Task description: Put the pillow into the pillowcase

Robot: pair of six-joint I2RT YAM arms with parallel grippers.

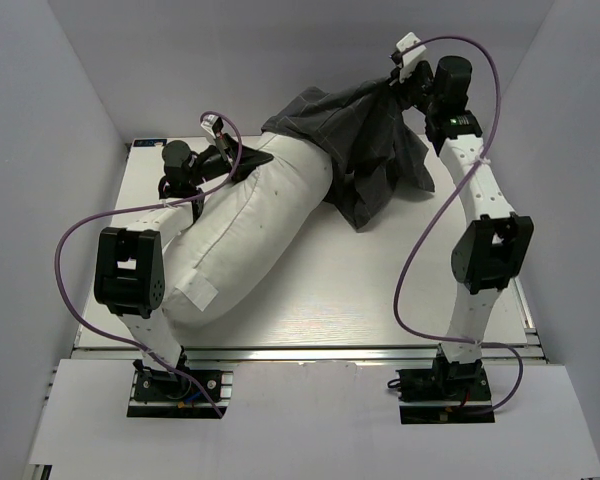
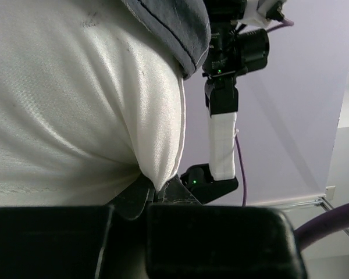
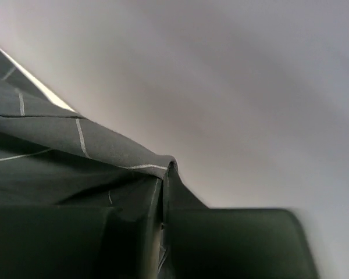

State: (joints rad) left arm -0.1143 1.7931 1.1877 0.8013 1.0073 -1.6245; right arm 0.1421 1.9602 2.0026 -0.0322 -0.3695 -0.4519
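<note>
Pillow (image 1: 250,225) lies on table (image 1: 360,290) between grey walls (image 1: 280,60); left gripper (image 2: 158,192) pinches it, right gripper (image 3: 163,200) pillowcase (image 1: 370,150).

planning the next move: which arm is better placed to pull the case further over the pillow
Right: the right tool grips the pillowcase edge, lifted beyond the pillow; the left tool pinches the pillow's seam.

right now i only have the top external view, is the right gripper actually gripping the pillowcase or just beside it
observer: gripping; the right wrist view shows the right gripper shut on a fold of the pillowcase.
operator: and the left, has it got the pillow
observer: yes, the left gripper pinches the pillow at its seamed edge.
operator: is the case over the pillow there
observer: its hem lies over the pillow above that pinch, short of the grip.
</note>
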